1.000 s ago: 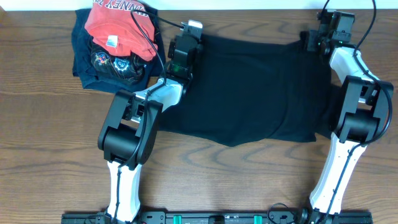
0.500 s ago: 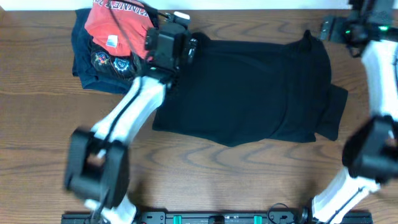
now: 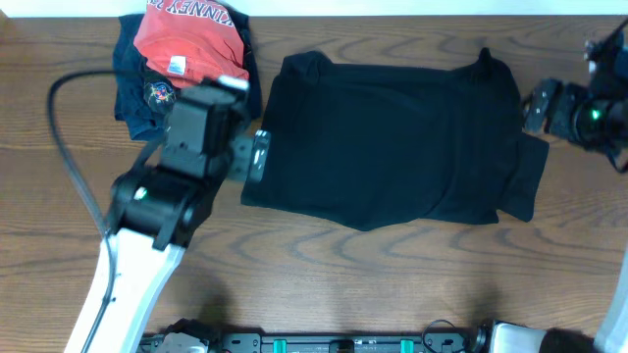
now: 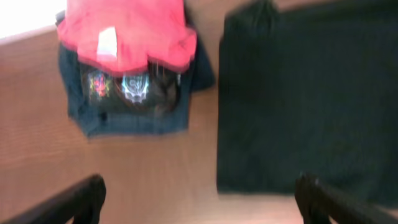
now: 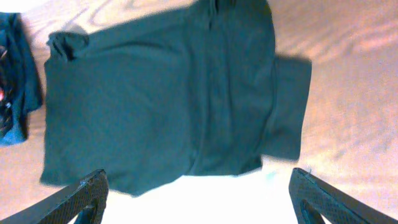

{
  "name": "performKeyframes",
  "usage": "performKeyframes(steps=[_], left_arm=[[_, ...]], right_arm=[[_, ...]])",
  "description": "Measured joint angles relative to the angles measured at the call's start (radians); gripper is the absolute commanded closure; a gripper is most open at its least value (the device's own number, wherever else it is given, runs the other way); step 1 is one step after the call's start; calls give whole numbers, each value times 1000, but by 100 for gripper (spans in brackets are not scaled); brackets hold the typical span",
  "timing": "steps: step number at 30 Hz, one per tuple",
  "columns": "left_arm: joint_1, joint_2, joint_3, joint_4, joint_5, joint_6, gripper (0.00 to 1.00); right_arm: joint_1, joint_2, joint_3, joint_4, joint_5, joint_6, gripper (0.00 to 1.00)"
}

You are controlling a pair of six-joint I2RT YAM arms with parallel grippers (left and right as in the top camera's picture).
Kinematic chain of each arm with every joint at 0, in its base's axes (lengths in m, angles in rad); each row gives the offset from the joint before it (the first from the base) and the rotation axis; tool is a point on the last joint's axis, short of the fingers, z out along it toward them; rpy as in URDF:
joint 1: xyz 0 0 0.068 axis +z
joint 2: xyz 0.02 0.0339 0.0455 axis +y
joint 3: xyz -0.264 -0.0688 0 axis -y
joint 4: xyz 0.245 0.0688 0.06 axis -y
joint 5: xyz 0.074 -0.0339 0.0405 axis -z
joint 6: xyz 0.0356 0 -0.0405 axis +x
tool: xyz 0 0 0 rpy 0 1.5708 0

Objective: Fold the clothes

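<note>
On the wooden table point(image 3: 343, 284), the black garment point(image 3: 392, 142) lies spread at centre; the left gripper point(image 4: 199, 199) and right gripper point(image 5: 199, 186) flank it, jaws wide and empty. Its loose right flap point(image 3: 527, 181) could skew a fold; the nearby red shirt point(image 3: 191, 39) might snag. No containers show.

The brown wooden table point(image 3: 392, 284) carries a large black soft-fabric garment point(image 3: 392, 137), lying flat from the centre toward 1 o'clock, and a folded navy printed shirt point(image 3: 134, 110) at 10 o'clock.
</note>
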Motion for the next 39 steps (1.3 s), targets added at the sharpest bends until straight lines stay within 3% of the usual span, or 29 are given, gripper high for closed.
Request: performKeyframes(steps=[3,9,17,25,32,39], left_arm=[[21,-12,0,-71,1,-58,2],[67,41,-77,-63,13,-131,2],[85,244,-186,58,89,-159,2],[85,465,-192,86,112,-170,0],[85,581,-200,118,112,-175,4],[85,629,-200,135,113,-200,13]], right_arm=[[5,-63,-23,-17,1,19,9],[51,-171,-192,13,0,38,8],[134,-164,-518,185,-16,52,11],[163,-164,-692,290,-27,60,12],[179,-164,-808,340,-27,63,14],[183,-164,-867,365,-48,74,23]])
